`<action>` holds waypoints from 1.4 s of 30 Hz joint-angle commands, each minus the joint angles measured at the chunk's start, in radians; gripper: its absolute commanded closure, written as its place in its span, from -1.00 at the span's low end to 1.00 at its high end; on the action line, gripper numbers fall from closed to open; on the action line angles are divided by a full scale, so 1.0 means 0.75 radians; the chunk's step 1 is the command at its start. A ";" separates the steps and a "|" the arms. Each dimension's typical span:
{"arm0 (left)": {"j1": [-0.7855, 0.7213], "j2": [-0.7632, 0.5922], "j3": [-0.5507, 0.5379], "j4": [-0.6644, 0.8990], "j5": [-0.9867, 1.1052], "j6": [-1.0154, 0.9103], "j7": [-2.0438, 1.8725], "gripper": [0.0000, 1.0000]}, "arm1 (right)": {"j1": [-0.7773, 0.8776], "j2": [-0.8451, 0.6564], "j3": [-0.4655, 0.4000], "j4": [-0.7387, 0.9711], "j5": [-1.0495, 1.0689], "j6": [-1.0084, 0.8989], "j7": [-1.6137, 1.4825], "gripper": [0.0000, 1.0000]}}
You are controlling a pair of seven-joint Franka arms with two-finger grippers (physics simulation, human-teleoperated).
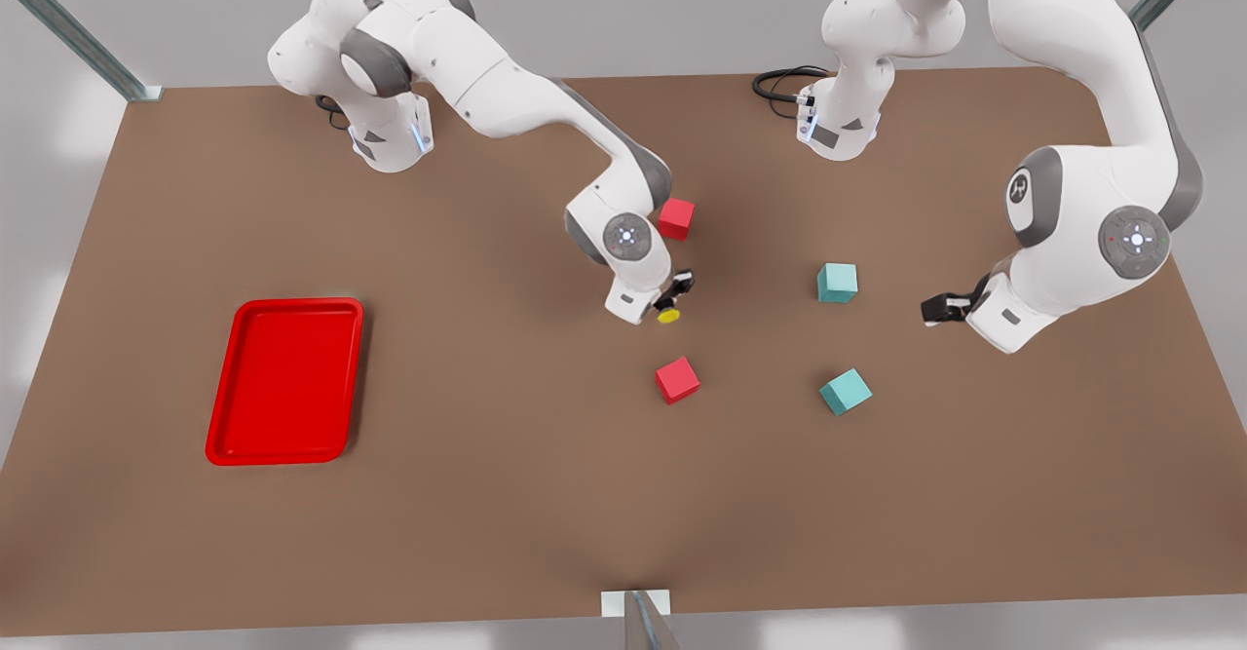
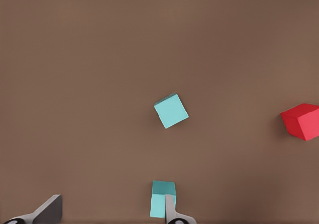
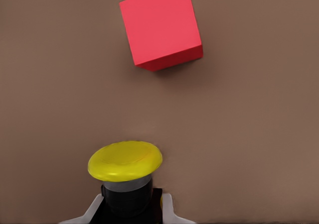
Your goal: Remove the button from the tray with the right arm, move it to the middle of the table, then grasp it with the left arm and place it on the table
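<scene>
Nearest at 6 o'clock: bare desk (image 1: 546, 533). Right tool (image 1: 674, 297) clamped on button (image 1: 668, 315) mid-desk, between red cubes (image 1: 676, 379). Left tool (image 1: 933, 310) spread wide, empty, waiting at 3 o'clock. Risk: tiny button slipping during handover; tray (image 1: 284, 380) at 9 o'clock.
</scene>
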 commanded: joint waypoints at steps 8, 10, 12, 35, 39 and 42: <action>-0.002 0.004 0.000 0.001 0.001 0.010 -0.003 -1.00 | 0.030 0.125 0.000 -0.003 0.028 0.152 0.926 0.07; -0.002 0.006 0.000 0.001 0.001 0.010 -0.003 -1.00 | 0.030 0.133 0.000 -0.007 0.026 0.152 0.757 0.02; -0.002 0.004 0.000 0.001 0.001 0.010 -0.003 -1.00 | 0.034 0.135 0.000 -0.011 0.018 0.150 0.576 0.01; -0.974 0.552 -0.008 0.023 -0.179 0.681 -1.710 -1.00 | -1.077 -0.965 0.198 -0.119 -0.680 -1.118 -0.753 -1.00; -0.900 0.565 -0.002 0.072 -0.173 0.683 -1.692 -1.00 | -1.062 -0.914 0.196 -0.035 -0.669 -1.134 -0.755 -1.00; -0.902 0.569 0.000 0.068 -0.106 0.679 -1.611 -1.00 | -1.116 -0.908 0.184 -0.019 -0.702 -1.120 -0.749 -1.00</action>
